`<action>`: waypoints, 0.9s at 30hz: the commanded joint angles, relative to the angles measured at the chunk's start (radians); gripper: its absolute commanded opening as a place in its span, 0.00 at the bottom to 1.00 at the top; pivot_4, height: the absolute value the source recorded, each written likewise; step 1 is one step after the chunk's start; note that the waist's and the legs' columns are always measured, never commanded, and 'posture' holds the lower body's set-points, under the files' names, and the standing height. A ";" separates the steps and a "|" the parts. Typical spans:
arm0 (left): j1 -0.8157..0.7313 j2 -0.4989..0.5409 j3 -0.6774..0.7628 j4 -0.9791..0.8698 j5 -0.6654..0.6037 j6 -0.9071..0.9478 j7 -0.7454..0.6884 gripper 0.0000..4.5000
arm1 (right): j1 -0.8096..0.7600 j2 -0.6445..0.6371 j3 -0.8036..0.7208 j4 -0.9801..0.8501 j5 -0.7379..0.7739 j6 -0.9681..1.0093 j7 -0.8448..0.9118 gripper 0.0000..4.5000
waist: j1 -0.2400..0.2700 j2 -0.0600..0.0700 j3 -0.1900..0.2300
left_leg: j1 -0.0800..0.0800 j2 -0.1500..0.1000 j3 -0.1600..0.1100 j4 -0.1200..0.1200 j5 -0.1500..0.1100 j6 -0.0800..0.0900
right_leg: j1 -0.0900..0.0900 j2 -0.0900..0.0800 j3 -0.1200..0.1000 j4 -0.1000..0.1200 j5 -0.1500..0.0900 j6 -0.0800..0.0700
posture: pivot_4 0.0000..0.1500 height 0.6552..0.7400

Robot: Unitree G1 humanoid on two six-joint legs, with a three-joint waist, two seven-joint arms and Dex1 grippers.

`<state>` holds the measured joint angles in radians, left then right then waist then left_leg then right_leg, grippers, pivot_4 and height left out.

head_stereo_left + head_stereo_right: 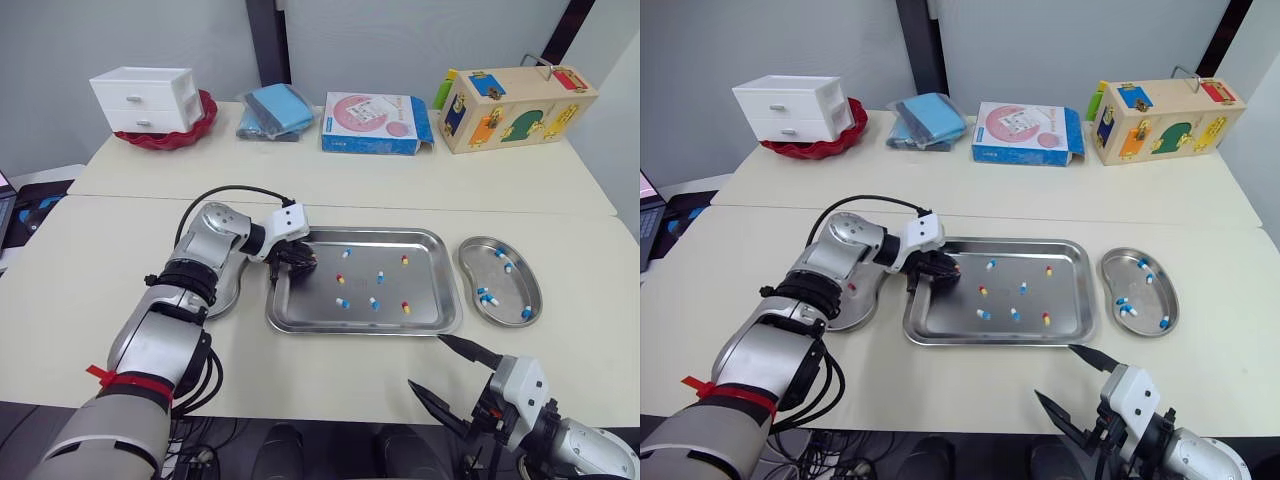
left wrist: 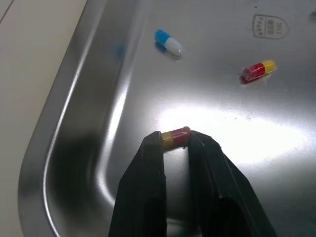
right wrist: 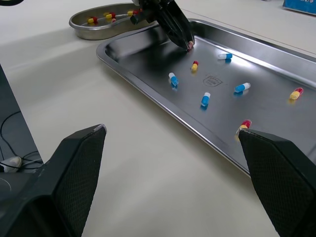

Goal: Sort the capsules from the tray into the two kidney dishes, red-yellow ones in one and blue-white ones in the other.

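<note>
On the tabletop [image 1: 100, 240], mid-frame, a red-yellow capsule [image 2: 175, 137] sits clamped in the left pincer [image 2: 175, 141] at the tray's [image 1: 420, 290] left end, several of both colours lie loose there, left dish [image 3: 79, 22] and right dish [image 1: 505, 285] each hold some, and the right pincer [image 1: 425, 362] gapes open at lower right.

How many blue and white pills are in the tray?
4. One blue-white capsule near the tray's far rim, one in the middle, two toward the near rim. None look hidden.

- The tray wall [image 2: 59, 148] rises just beside my left fingers [image 2: 143, 197].
- Ahead of their tips I have bare floor up to a blue-white capsule [image 2: 168, 42] and a red-yellow capsule [image 2: 259, 70].
</note>
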<state>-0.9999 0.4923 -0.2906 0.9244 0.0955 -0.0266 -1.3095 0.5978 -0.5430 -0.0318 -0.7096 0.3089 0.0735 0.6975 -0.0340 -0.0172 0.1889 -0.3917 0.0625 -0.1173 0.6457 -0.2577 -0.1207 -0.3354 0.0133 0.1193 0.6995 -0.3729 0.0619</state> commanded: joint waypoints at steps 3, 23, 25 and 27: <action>0.065 0.133 0.078 -0.296 -0.089 0.160 -0.106 0.13 | 0.008 -0.049 0.007 -0.057 0.004 -0.032 0.054 1.00 | -0.009 0.000 0.000 | -0.001 0.001 0.000 0.000 0.000 0.000 | -0.001 0.000 0.000 0.000 0.000 0.000 | 1.00 1.00; 0.473 0.494 0.320 -0.791 -0.238 0.556 0.022 0.13 | -0.111 -0.132 -0.034 -0.017 0.115 0.014 0.151 1.00 | 0.007 0.000 0.000 | 0.000 0.001 -0.001 0.000 0.000 0.000 | 0.000 0.000 -0.001 0.000 0.000 0.000 | 1.00 1.00; 0.479 0.495 0.320 -0.796 -0.242 0.560 0.029 0.13 | -0.113 -0.131 -0.034 -0.010 0.114 0.011 0.155 1.00 | 0.005 0.000 0.000 | 0.000 0.001 0.000 0.000 0.000 0.000 | 0.000 0.000 -0.001 0.000 0.000 0.000 | 1.00 1.00; 0.483 0.498 0.320 -0.793 -0.248 0.561 0.033 0.13 | -0.119 -0.130 -0.036 -0.004 0.115 0.011 0.158 1.00 | 0.003 0.000 0.000 | 0.000 0.001 0.000 0.000 0.000 0.000 | 0.000 0.000 -0.001 0.000 0.000 0.000 | 1.00 1.00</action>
<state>-0.5171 0.9655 0.0016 0.1556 -0.1363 0.5356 -1.2817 0.4806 -0.6709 -0.0568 -0.7006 0.4122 0.0957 0.8483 -0.0308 -0.0171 0.1888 -0.3915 0.0637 -0.1177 0.6456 -0.2577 -0.1207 -0.3355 0.0134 0.1187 0.6995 -0.3730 0.0618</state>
